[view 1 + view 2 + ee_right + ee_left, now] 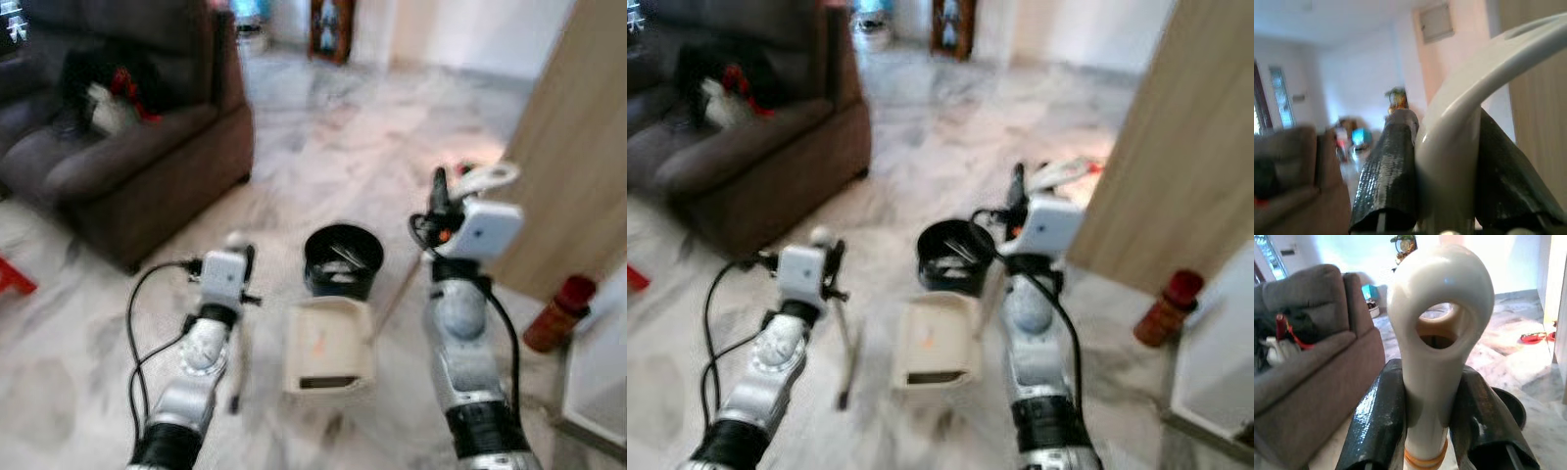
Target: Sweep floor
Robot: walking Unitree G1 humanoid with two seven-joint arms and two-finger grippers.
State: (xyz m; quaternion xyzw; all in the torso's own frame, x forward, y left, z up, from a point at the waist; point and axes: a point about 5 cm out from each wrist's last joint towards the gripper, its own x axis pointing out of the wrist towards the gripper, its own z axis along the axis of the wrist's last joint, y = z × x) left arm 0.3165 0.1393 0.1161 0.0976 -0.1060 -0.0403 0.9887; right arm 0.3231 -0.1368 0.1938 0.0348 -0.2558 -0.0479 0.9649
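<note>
A cream plastic dustpan (328,357) sits on the marble floor (323,157), a black round bin (343,259) just behind it, a grey sofa (127,147) far left, a red bottle (558,313) right.

Colours I see from the head and wrist cameras

My black-fingered left gripper (1432,431) clamps a glossy white broom handle (1437,333) with an orange band; cream plastic dustpan (328,357), black round bin (343,259), grey-veined white marble floor (323,147), dark grey fabric sofa (127,147), red bottle (558,313).
</note>
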